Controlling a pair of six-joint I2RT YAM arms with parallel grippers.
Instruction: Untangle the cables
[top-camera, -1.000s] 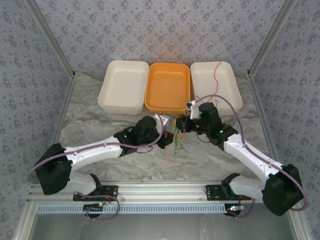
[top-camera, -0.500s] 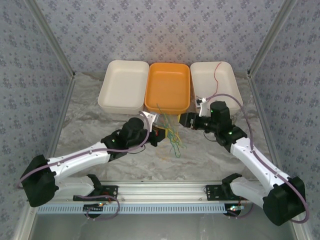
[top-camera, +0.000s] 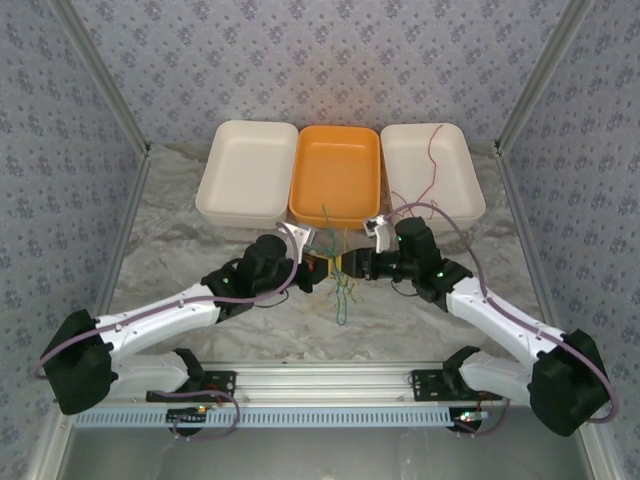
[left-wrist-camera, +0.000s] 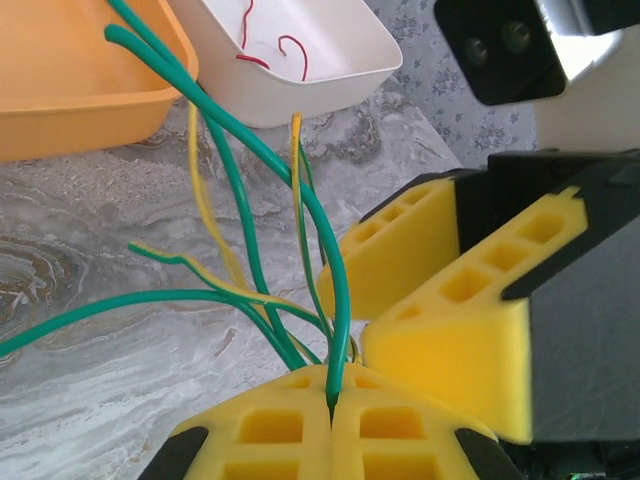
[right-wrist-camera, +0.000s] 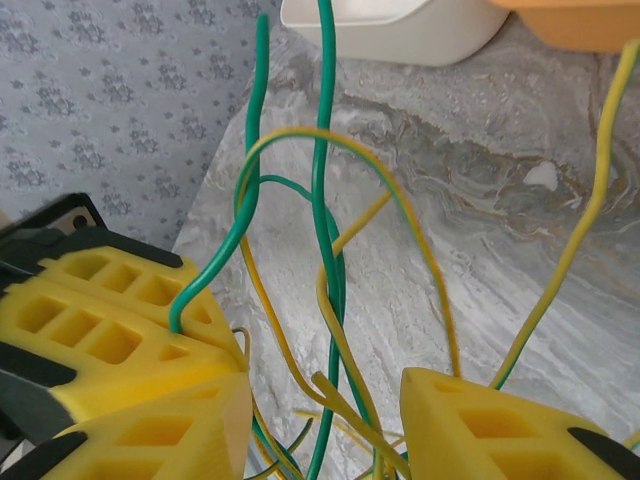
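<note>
- Left gripper (left-wrist-camera: 332, 385): yellow foam-padded jaws clenched on a dark green strand of the cables (left-wrist-camera: 338, 290), a loose bunch of thin, wavy dark green and yellow-green wires.
- Right gripper (right-wrist-camera: 325, 400): yellow padded jaws released and set wide apart. Several green and yellow-green strands run through the gap. Whether any touches a pad, cannot tell.
- Top view: the two grippers face each other, tips close together, above the marbled grey tabletop (top-camera: 200, 240), just in front of the orange rectangular plastic tray (top-camera: 337, 170).
- The bunch hangs between and below the tips. Its loose ends trail toward the near edge, and a few strands rise toward the orange tray's front rim.
- Left wrist view: two green strands reach up over the orange tray's rim.
- Red wavy cable (top-camera: 431, 150) lies apart from the bunch in the right-hand white rectangular tray (top-camera: 455, 170).
- Left-hand white rectangular tray (top-camera: 247, 170) stands beside the orange one, on its other side.
</note>
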